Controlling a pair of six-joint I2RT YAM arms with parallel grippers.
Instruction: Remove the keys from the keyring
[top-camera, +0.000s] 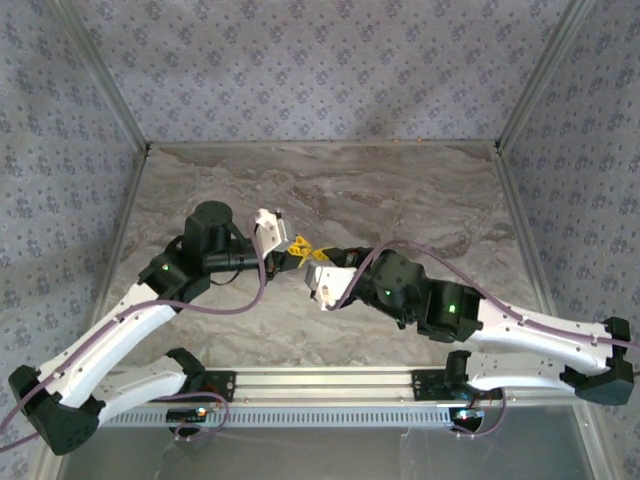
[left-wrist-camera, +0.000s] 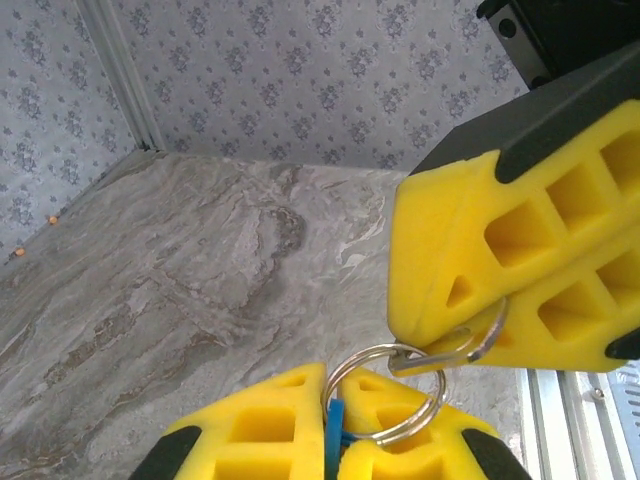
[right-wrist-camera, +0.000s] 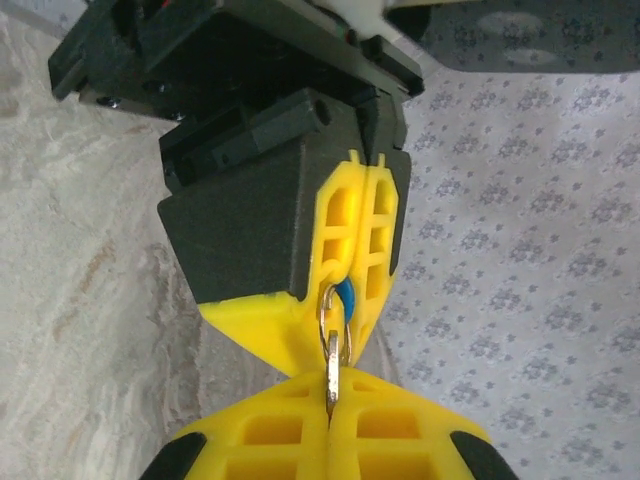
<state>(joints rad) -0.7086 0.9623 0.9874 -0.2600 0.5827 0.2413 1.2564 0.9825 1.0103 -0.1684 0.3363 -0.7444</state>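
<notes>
Keys (left-wrist-camera: 335, 438), a tiny bunch of a bright blue piece and pale silvery metal bits on a thin silvery split ring (left-wrist-camera: 440, 390), are held between both arms. The blue piece is clamped in the yellow left fingers (left-wrist-camera: 305, 410), which are closed tight on it. One pale metal bit of the bunch, hanging on the ring, is pinched in the yellow right fingers (left-wrist-camera: 450, 300), likewise closed. The two sets of fingertips are set tip to tip, joined by the ring, above the middle of the grey marbled surface (top-camera: 330, 180), which is enclosed by patterned blue-grey walls (top-camera: 320, 60).
</notes>
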